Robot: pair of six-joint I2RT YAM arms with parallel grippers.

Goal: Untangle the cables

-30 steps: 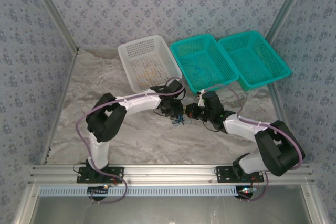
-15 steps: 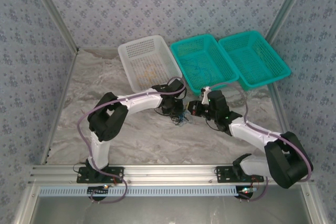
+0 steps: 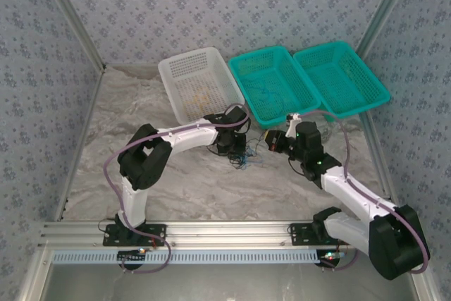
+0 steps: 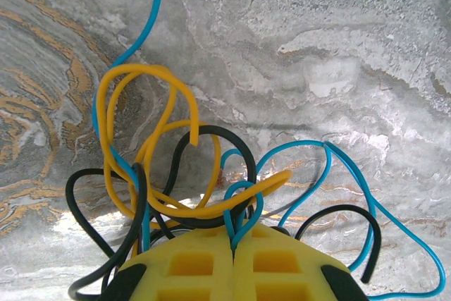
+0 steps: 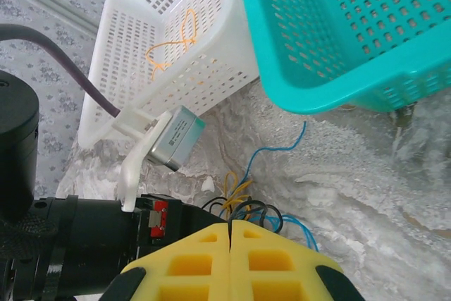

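As I read the overhead view, the cables (image 3: 242, 161) sit in a small clump on the worktop (image 3: 141, 118), on the near side of the white basket (image 3: 199, 84), off its near right corner. My left pincer (image 3: 237, 151) is right on the clump. My right pincer (image 3: 270, 142) stands apart from it, further right of that basket.

From the left wrist, the left pincer (image 4: 232, 239) is pressed together and pinching a blue loop (image 4: 239, 199) of the cables (image 4: 151, 174), with yellow and black loops piled just beyond its tips.

From the right wrist, the right pincer (image 5: 230, 229) is pressed together too, and I can make out a black strand pinched between its tips. The cables (image 5: 239, 206) lie just past its tips, below the white basket (image 5: 176, 40).

I judge the left arm is anchoring the knot. Next, the right pincer should stay shut on its black strand and keep drawing it away from the clump, to the right. It should do so gently, or the knot may tighten.
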